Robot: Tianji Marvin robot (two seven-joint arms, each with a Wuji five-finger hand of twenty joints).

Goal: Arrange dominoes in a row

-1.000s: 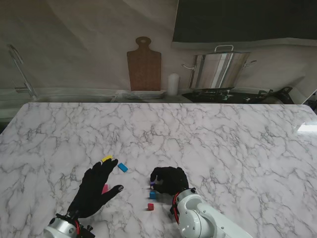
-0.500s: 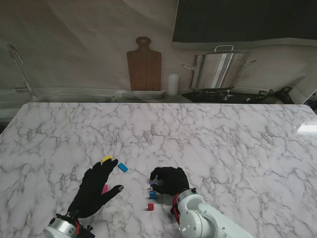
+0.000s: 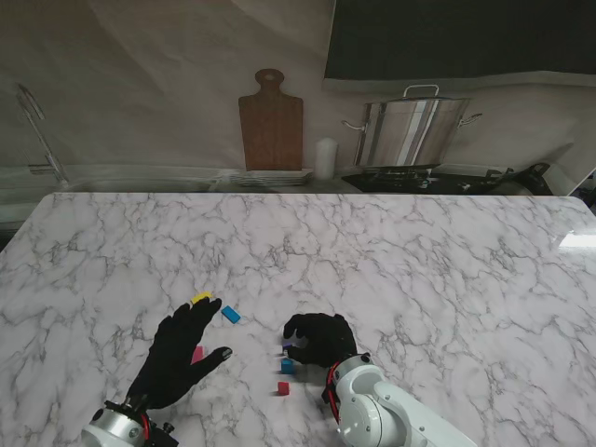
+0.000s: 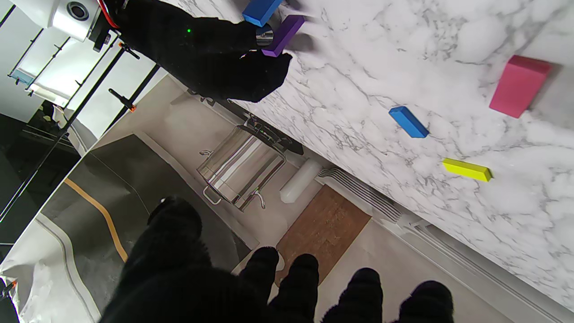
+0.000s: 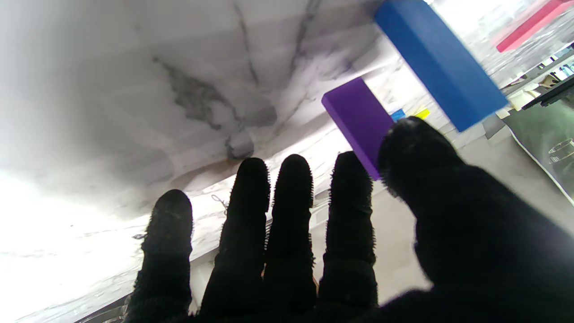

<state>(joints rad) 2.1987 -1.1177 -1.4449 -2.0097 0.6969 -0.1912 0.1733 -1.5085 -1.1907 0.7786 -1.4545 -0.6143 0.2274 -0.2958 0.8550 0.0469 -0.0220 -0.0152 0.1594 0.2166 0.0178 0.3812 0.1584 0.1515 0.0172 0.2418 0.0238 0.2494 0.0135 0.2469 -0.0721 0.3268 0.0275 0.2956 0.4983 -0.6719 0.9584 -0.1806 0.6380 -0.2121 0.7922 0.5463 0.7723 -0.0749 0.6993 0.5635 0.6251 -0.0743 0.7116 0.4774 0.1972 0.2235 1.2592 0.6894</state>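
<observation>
R hand (image 3: 319, 338) is part open, the purple domino (image 5: 358, 120) btwn thumb and index; the other 3 fingers lie together. Purple sits just beside the blue domino (image 3: 287, 366), w/ the red one (image 3: 283, 387) nearer to me. L hand (image 3: 179, 356) hovers spread, holding nothing, near the pink (image 4: 519, 85) and yellow (image 4: 467, 170) ones. Blocks look light, stiff, smooth: grip the 2 broad faces. Vs 1 s ago, barely any change.
</observation>
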